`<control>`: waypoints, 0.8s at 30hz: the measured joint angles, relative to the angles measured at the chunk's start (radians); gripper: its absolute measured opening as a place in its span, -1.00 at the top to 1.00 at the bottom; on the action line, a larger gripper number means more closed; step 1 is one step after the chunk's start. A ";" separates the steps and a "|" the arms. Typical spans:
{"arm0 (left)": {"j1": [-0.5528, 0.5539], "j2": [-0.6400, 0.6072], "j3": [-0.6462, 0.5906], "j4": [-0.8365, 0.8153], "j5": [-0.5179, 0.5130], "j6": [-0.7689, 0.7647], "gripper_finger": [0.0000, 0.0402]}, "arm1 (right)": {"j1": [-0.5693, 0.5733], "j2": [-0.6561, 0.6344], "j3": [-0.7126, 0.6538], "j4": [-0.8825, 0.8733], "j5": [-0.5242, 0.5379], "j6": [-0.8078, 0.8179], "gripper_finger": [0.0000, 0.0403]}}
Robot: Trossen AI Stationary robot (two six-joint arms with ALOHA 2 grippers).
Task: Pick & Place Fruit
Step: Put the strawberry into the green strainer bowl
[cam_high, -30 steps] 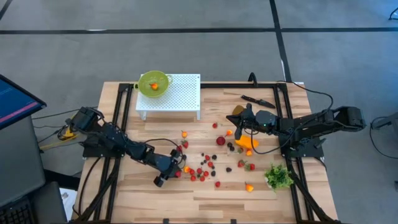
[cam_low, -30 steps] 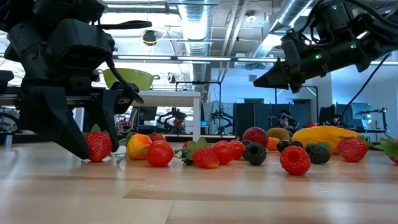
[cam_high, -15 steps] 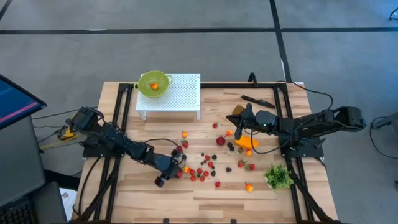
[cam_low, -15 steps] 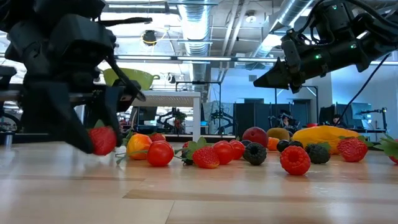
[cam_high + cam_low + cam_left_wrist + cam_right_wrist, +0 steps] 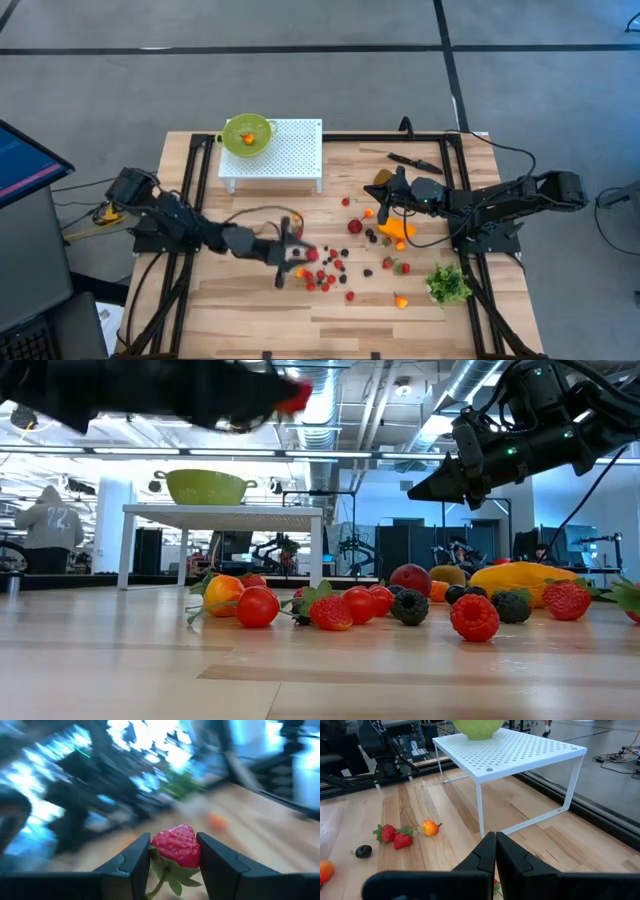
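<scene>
Your left gripper is clamped on a strawberry: in the left wrist view the two dark fingers press its sides, with the green leafy cap hanging down between them. The berry sits high between the tips, so it looks held by side pressure alone, which suits a small, firm, rounded piece. In the high view that gripper is blurred over the near-left edge of the scattered fruit, and in the low view the strawberry shows as a red smear well above the table. So the lift is done, and the carry toward the green bowl appears to be under way.

The bowl sits on the white perforated stand at the far left of the table, with something orange already inside it, which marks it as the likely drop spot. Because it is raised, you need height before you travel across.

Your right gripper has its fingers pressed together with nothing between them. It waits above the table near the elongated orange fruit, clear of the left arm's path.

The rest of the fruit lies on the wooden table: strawberries, dark berries and small orange pieces in a loose cluster near the middle. The leafy green bunch and the black knife lie on the right side, not part of the job.
</scene>
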 joint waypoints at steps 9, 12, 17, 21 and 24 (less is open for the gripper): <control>0.134 -0.328 0.000 0.075 -0.131 0.244 0.30 | 0.000 0.000 0.000 0.000 0.000 -0.010 0.97; 0.205 -0.443 0.000 0.073 -0.158 0.246 0.30 | 0.000 0.000 0.000 0.000 0.000 -0.010 0.97; 0.346 -0.603 0.000 0.072 -0.216 0.246 0.30 | 0.000 0.000 0.000 0.000 0.000 -0.008 0.97; 0.448 -0.670 0.000 0.055 -0.289 0.246 0.30 | 0.000 0.000 0.000 0.000 0.000 -0.008 0.97; 0.522 -0.686 0.000 -0.011 -0.392 0.246 0.30 | 0.000 0.000 0.000 0.000 0.000 -0.008 0.97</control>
